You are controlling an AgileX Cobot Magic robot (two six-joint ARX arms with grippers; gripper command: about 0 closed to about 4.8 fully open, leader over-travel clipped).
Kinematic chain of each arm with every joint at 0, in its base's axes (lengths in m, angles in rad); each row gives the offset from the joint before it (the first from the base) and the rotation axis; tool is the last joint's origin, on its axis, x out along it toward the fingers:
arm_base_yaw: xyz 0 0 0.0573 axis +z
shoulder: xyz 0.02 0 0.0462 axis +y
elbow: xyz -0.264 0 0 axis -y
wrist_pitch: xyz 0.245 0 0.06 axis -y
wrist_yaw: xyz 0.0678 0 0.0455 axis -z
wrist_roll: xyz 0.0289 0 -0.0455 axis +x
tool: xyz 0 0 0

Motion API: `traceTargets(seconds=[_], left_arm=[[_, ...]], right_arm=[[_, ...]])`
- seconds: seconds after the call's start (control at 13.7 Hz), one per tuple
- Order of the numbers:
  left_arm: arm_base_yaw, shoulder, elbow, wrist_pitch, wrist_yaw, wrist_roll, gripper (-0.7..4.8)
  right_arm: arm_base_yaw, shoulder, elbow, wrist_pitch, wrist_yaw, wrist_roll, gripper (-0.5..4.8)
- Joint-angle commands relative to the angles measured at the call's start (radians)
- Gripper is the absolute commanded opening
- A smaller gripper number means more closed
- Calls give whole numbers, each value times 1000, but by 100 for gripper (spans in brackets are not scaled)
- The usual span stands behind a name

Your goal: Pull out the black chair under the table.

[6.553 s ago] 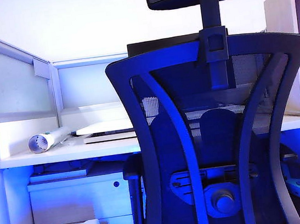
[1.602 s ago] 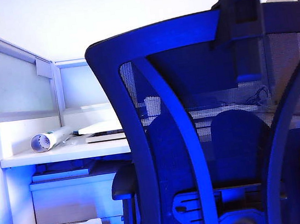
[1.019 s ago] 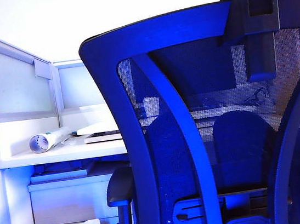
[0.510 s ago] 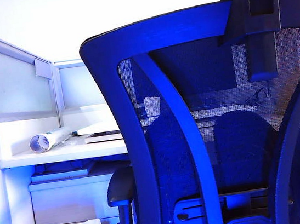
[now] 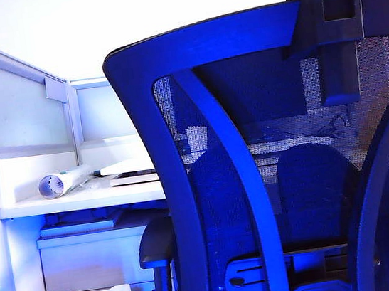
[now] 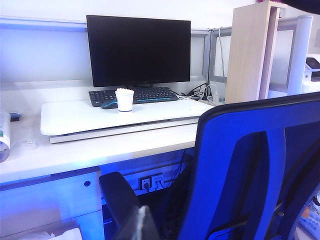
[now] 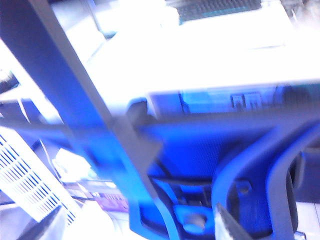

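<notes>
The black chair pairs smooth plastic frame with see-through mesh.

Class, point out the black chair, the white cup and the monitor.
black chair [image 5: 203,44]: exterior view, top bar of the back frame.
white cup [image 6: 124,100]: left wrist view, its side wall.
monitor [image 6: 138,50]: left wrist view, dark screen.

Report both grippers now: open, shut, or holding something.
Left gripper: only one fingertip shows near the black chair; state cannot be told.
Right gripper: open, holding nothing, fingertips apart over the chair back.

Office — cubicle partition, monitor, keyboard.
</notes>
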State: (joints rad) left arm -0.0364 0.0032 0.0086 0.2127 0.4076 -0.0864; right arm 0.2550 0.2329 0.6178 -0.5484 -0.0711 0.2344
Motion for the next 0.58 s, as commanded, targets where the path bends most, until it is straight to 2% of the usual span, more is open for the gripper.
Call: traceTargets(seconds=[0.07,0.15,0.29,0.36,0.58], left_arm=[[2,0,0,-3,-3,0,-5],[2,0,0,-10,-3,0,-5],[1,0,0,-23,-3,0,-5],[2,0,0,-24,-3,0,-5],[2,0,0,-34,-23,11,-5]], right_arm=[[0,-146,-148,14,92,-34,363],[-1,-176,-191,55,134,-30,364],[-1,-207,-229,113,208,-34,315],[-1,-207,-254,115,235,-37,314],[-1,-211,-406,183,231,-41,314]])
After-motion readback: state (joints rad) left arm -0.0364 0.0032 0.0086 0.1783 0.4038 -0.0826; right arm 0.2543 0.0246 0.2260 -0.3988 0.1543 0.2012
